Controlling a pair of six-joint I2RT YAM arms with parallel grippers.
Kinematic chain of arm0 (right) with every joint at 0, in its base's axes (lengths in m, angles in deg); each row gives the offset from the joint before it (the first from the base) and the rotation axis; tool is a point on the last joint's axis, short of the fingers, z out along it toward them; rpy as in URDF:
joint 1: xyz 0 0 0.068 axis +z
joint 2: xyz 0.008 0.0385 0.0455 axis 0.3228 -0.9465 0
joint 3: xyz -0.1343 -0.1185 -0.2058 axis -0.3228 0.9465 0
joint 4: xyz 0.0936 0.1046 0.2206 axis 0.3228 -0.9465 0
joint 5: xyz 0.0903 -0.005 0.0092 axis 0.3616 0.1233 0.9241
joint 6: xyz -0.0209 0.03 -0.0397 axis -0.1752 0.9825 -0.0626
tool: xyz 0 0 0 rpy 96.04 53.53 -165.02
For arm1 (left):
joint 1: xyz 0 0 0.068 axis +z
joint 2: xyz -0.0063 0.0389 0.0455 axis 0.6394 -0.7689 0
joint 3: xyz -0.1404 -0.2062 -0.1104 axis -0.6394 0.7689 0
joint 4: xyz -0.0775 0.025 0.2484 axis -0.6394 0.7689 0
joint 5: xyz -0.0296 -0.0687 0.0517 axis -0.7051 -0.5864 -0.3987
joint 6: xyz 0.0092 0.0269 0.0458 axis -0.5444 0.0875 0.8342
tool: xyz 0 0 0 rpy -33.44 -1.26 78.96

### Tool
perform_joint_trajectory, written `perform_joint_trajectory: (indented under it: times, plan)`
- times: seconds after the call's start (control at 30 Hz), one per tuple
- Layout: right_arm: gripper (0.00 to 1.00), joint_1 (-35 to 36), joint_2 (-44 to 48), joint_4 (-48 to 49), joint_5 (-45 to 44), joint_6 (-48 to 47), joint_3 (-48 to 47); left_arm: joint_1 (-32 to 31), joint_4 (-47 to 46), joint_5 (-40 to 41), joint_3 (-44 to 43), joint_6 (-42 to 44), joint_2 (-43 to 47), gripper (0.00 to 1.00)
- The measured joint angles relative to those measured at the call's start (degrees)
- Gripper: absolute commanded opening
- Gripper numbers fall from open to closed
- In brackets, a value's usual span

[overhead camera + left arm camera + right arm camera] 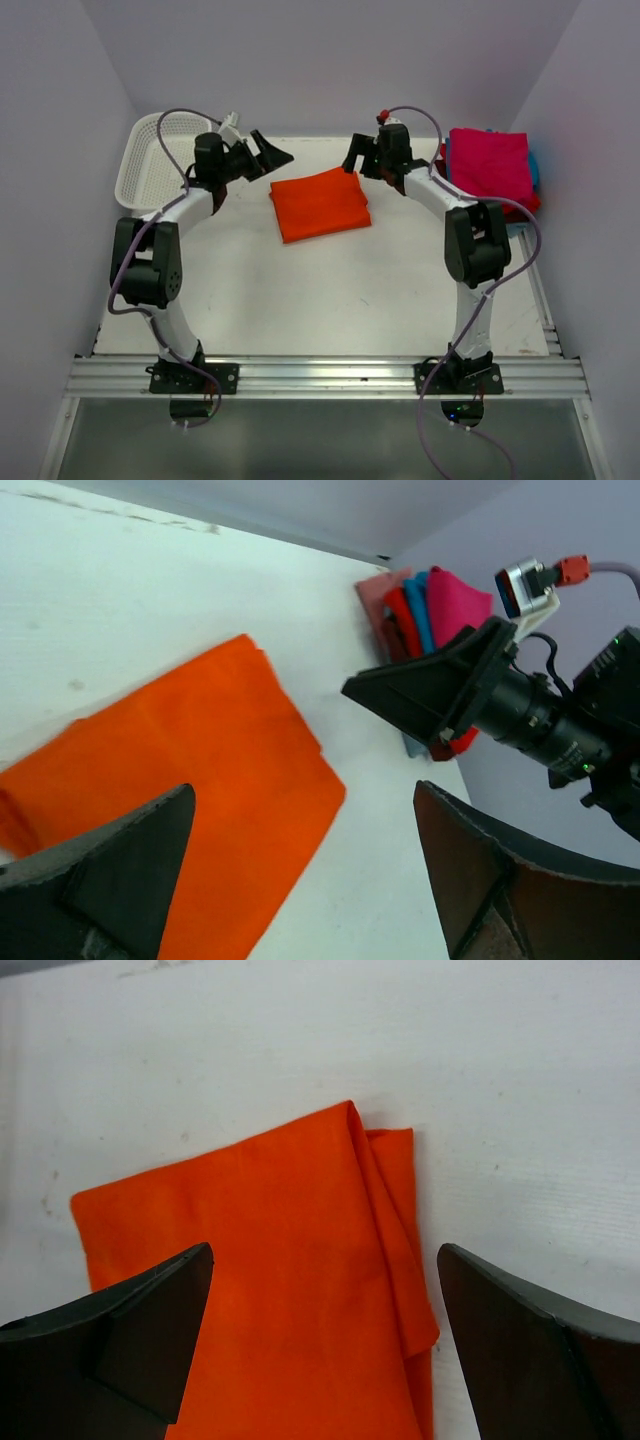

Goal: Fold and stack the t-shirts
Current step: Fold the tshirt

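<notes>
Orange t-shirt [320,204]: one (folded) | stack [490,160]: four | left end effector [305,790], right end effector [325,1250]: wide, empty

Folded t-shirt [320,204] between basket [138,168] at left and shirt stack [490,165] at right

Both the left arm [172,325], lower left of the top view, and the right arm [470,310], lower right, have white links with black joint housings. A lilac cable [538,245] loops along each. Black base plates [195,378] carry them. The right gripper [325,1250] has matte black, wedge-shaped fingers [140,1320]; a red-and-silver plug [535,580] tops its wrist.
</notes>
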Motion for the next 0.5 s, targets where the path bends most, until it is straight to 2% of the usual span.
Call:
perform_joint_trajectory:
  times: [0.03,0.07,0.1,0.13,0.2,0.23,0.27,0.37,0.4,0.43,0.47,0.5]
  plan:
    - [0.99,-0.09,1.31,0.24,0.13,-0.20,0.31,-0.79,-1.86,-1.49,-0.02,-0.20,0.17,0.84]
    - [0.99,-0.24,2.40,0.76,0.46,-0.44,0.61,-1.75,-3.61,-2.93,-0.13,-0.50,0.00,0.46]
    - [0.99,-0.44,3.43,1.42,0.83,-0.46,1.11,-2.89,-5.25,-4.68,-0.37,-1.44,-0.79,0.14]
    - [0.91,-0.79,4.22,1.92,1.18,-0.46,1.77,-4.20,-7.26,-6.49,-0.90,-2.14,-2.08,0.00]
    - [0.74,-1.75,5.05,3.56,2.73,-0.26,3.58,-6.69,-11.32,-9.07,-2.51,-3.89,-6.08,0.00]
    - [0.56,-2.56,5.14,4.20,3.89,-0.02,4.76,-7.93,-13.07,-10.05,-3.45,-4.79,-8.57,0.00]
    - [0.45,-3.58,5.01,4.39,5.73,0.20,5.88,-8.79,-13.92,-10.56,-4.15,-5.27,-10.78,0.00]
    - [0.30,-7.17,2.38,4.17,11.15,1.88,6.62,-10.93,-15.47,-11.54,-5.77,-7.65,-18.51,0.00]
    - [0.31,-8.33,1.27,4.33,13.14,2.21,6.62,-11.23,-15.41,-11.58,-5.79,-8.02,-20.63,0.00]
    - [0.37,-9.18,0.37,4.28,14.38,2.51,6.62,-11.39,-15.08,-11.54,-5.88,-8.22,-22.43,0.00]
    - [0.56,-10.21,-0.66,4.11,15.72,2.78,6.64,-11.41,-14.38,-11.43,-6.05,-8.48,-23.96,0.00]
    - [0.65,-11.08,-1.55,3.91,16.68,3.10,6.64,-11.39,-13.42,-11.04,-6.32,-8.44,-25.14,0.00]
